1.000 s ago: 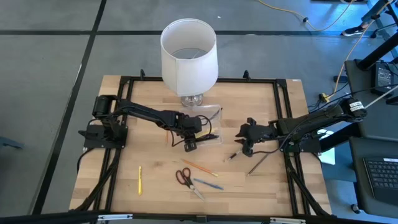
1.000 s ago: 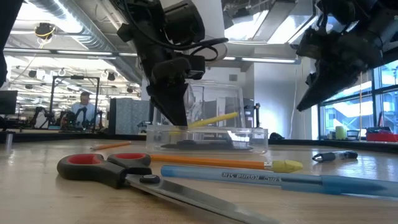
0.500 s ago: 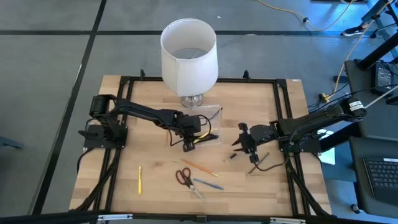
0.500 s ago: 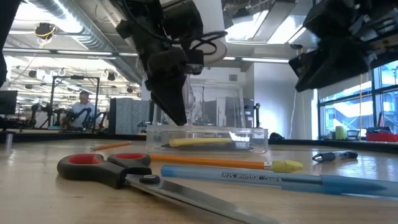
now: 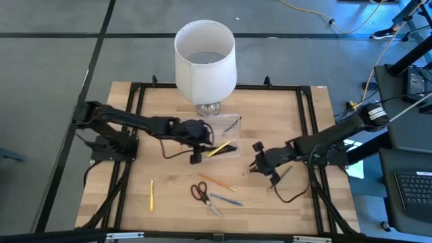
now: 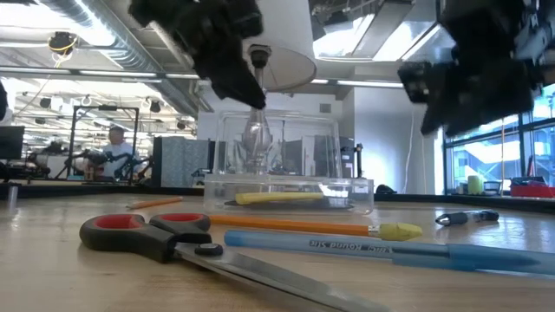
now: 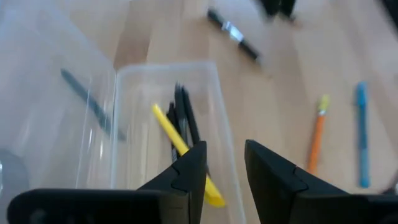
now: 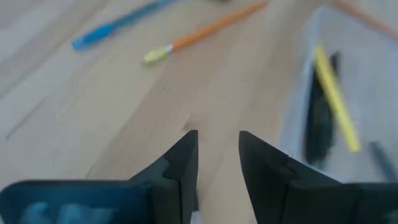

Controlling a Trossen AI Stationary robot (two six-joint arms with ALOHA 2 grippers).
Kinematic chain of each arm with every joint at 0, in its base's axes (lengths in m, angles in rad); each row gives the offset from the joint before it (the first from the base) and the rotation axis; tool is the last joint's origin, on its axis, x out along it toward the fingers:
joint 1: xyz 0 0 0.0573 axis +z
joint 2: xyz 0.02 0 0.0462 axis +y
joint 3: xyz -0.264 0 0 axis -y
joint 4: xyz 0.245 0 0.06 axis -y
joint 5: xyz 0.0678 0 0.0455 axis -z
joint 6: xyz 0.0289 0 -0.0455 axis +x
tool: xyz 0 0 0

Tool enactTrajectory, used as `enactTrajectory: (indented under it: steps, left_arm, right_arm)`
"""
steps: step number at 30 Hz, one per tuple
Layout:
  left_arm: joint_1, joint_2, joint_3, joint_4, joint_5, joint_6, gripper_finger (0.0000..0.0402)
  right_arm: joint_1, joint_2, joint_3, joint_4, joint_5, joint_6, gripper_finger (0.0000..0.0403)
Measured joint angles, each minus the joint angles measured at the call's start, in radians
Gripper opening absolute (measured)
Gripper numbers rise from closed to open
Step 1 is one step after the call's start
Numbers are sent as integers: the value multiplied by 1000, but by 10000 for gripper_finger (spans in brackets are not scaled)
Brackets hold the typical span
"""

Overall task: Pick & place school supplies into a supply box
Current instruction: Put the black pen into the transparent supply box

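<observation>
On the desk, near its middle: the supply box (image 5: 223, 137), a clear plastic case with its lid raised toward the lampshade (image 5: 204, 59), lay open in front of the lamp's glass base.
Inside the box: a yellow pencil (image 5: 219, 149) lay slanted along the box's length, beside dark pens (image 7: 185, 118) that lay the same way.
Left tool (image 5: 196, 144): it hung above the box's left part; its fingers (image 7: 188, 176) stood a little apart and pinched nothing.
Right tool (image 5: 260, 160): it hung on the box's right, near the box but apart from it, over wood where a black pen and a grey pen lay; its fingers (image 8: 180, 163) were likewise slightly spread and empty.
Supplies left on the desk: the scissors (image 5: 200, 192), an orange pencil (image 5: 217, 183) and a blue pen (image 5: 225, 200) lay together near the front edge, forward of the box and between the two arms; a second yellow pencil (image 5: 152, 194) lay alone toward the front left.
Long axes: the orange pencil and the blue pen ran roughly left to right, with a slight slant; the lone yellow pencil ran front to back.
Nearer arm: judging from above, the right tool was closer to the orange pencil and blue pen, which lay forward and to its left; the left tool was better placed for the lone yellow pencil.
</observation>
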Motion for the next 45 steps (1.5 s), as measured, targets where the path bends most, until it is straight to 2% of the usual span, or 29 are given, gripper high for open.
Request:
enactTrajectory:
  steps: [7, 12, 21, 30, 39, 45]
  left_arm:
    - [-4, -168, -265, 404, 0, -24, 102]
    - [-4, -202, -363, 553, -2, -67, 100]
    - [-4, -202, -378, 559, -25, -73, 97]
    - [-4, -202, -378, 544, -26, -73, 96]
    - [-4, -202, -378, 544, -26, -73, 95]
    - [-4, -202, -378, 543, -26, -72, 94]
  right_arm:
    - [4, 151, -1, 2, 17, 23, 120]
    - [4, 196, 0, 7, 17, 56, 120]
    - [-2, 233, 0, 9, 17, 62, 120]
    - [-1, 232, -1, 21, -25, 261, 120]
    - [-1, 248, 0, -14, 13, 134, 120]
    - [-1, 301, 5, -1, 11, 133, 110]
